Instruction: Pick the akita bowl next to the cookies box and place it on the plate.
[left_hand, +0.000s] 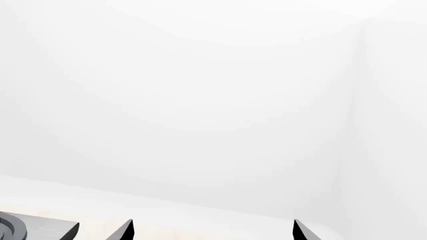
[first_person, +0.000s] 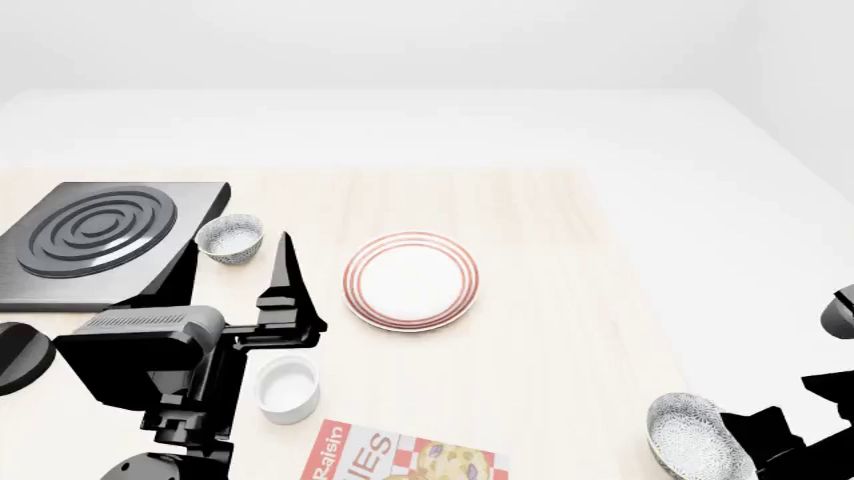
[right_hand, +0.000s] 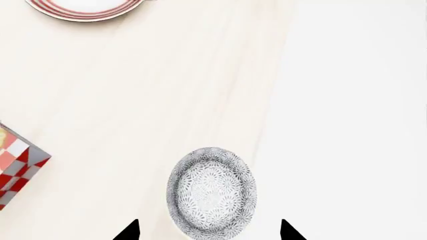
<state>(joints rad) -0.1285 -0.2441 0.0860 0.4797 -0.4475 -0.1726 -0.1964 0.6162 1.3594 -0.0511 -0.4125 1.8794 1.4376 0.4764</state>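
Note:
The akita bowl (right_hand: 211, 190) (first_person: 697, 438), white with a fine grey speckled pattern, sits at the right edge of the wooden table. The cookies box (first_person: 407, 458) (right_hand: 17, 165) lies to its left at the table's front. My right gripper (right_hand: 209, 232) is open, its two dark fingertips on either side of the bowl's near rim, apart from it. The plate (first_person: 411, 280) (right_hand: 83, 9), white with red rings, lies mid-table with nothing on it. My left gripper (left_hand: 212, 231) (first_person: 284, 300) is open and holds nothing, hovering left of the plate.
A second speckled bowl (first_person: 230, 238) stands beside a black stove plate (first_person: 100, 240) at the back left. A plain white cup (first_person: 287, 387) sits just behind the cookies box. The table's right edge (first_person: 654, 330) drops to white floor.

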